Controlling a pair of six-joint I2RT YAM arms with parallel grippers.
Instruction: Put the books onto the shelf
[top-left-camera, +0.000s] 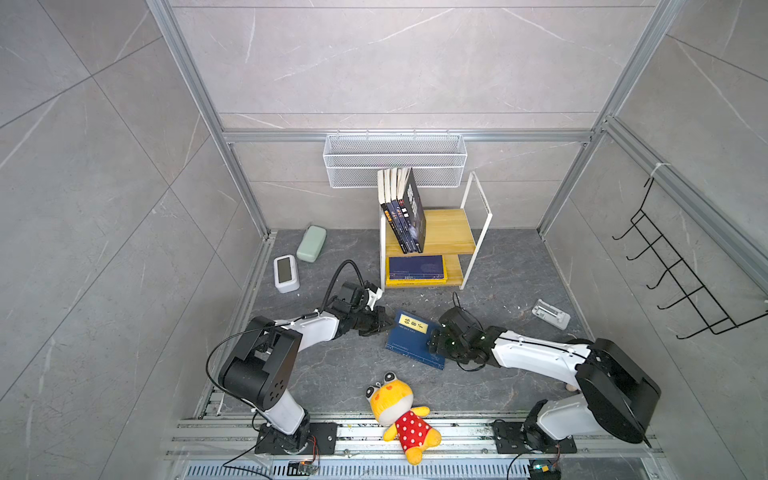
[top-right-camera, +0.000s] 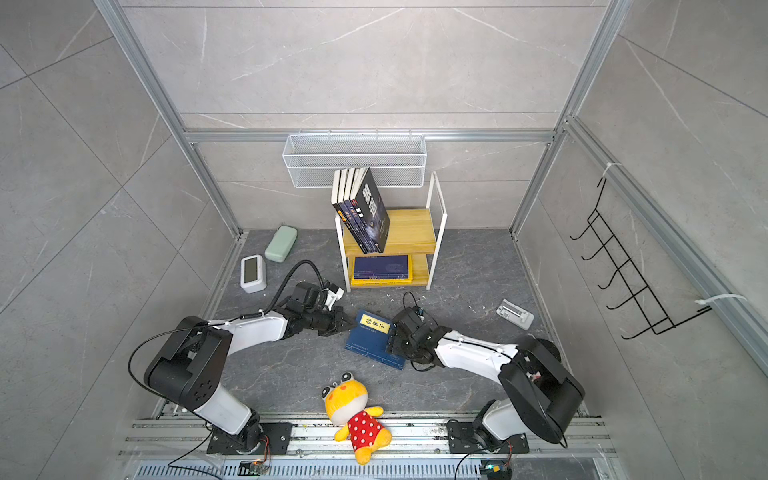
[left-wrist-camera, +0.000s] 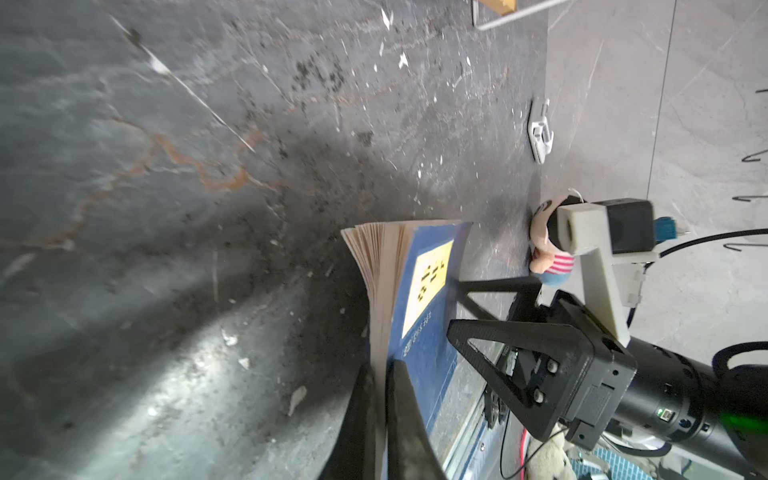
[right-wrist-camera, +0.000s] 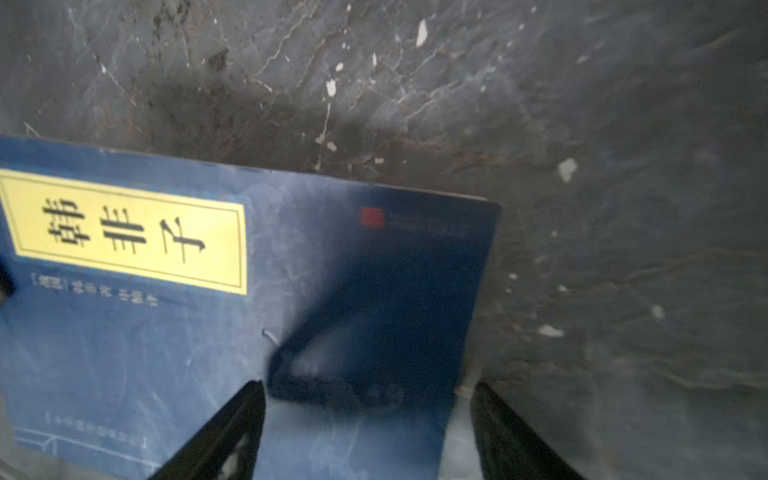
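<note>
Left wrist view: left gripper (left-wrist-camera: 380, 399) pinched on page edge of blue book (left-wrist-camera: 428, 299); right gripper (right-wrist-camera: 365, 388) spread wide over opposite end (apparently letting go). Book between grippers, near side of shelf (top-left-camera: 440, 232). Step: pickup. Next: left gripper opens, then right gripper closes.

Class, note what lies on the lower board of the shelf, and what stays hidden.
A navy book lies flat on top of a yellow stack on the lower board. Only the stack's yellow edges show; its covers and count are hidden.
</note>
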